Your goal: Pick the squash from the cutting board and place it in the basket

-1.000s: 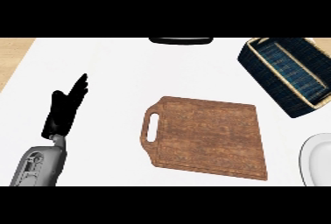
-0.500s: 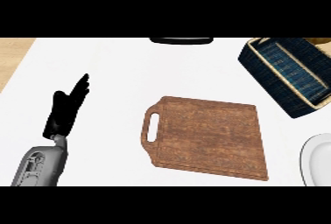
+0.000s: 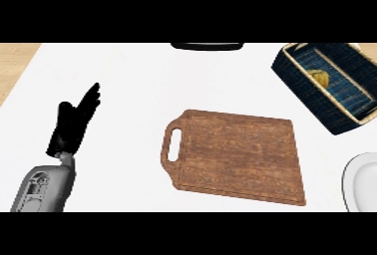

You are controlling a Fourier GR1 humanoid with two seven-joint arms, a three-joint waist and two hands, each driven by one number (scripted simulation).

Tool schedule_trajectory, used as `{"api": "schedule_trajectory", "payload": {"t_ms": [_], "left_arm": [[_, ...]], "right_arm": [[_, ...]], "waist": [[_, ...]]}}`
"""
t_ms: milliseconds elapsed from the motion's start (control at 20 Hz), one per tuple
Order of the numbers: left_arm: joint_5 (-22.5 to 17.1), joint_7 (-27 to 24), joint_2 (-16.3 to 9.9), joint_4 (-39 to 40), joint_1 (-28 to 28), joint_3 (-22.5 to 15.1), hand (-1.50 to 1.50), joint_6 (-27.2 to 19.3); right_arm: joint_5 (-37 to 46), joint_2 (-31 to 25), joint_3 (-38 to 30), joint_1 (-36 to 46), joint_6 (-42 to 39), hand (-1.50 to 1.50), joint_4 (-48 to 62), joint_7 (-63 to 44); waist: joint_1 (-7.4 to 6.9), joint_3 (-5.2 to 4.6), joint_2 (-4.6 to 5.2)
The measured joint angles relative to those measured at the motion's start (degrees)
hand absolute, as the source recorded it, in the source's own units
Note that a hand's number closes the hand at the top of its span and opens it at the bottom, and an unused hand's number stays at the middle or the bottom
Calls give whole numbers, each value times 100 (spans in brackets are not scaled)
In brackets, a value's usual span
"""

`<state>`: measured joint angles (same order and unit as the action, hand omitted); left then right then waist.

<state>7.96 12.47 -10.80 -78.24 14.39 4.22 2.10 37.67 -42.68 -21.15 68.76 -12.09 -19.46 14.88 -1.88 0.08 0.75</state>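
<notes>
White counter (image 3: 132, 74) fills the view, with a strip of pale wood showing at the far left edge and again at the top right corner. In the middle lies the wooden cutting board (image 3: 239, 157), its handle slot turned to the left, its top bare. Up at the right sits the dark blue basket (image 3: 353, 112), set at a slant, and inside it a yellow shape shows against the lining: that looks like the squash (image 3: 319, 77), lying by the basket's left long side, well apart from the board. At the left, the left hand (image 3: 74, 124) rests over the counter with fingers straight and pointing up and away, holding nothing, its grey forearm running down to the lower edge. The right hand is nowhere to be seen. At the right edge, below the basket, a white plate (image 3: 361, 184) pokes partly into view. At the top, a dark, flat object (image 3: 208, 46) is cut off by the edge; what it is cannot be told.
</notes>
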Motion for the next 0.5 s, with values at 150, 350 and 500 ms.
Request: {"api": "schedule_trajectory", "payload": {"t_ms": [150, 350, 500], "left_arm": [[-3, 5, 17, -53, -25, -9, 0, 0], [-16, -5, -26, 9, 38, 50, 0, 13], [-32, 72, -26, -104, 6, 34, 0, 36]], "right_arm": [[-179, -164, -272, 42, 322, -150, 69, -52], [-399, -519, -596, -3, 455, -150, 266, -159], [-594, -962, -864, -30, 323, -150, 469, -292]], "waist": [[-8, 0, 0], [4, -1, 7], [-22, 3, 16]]}}
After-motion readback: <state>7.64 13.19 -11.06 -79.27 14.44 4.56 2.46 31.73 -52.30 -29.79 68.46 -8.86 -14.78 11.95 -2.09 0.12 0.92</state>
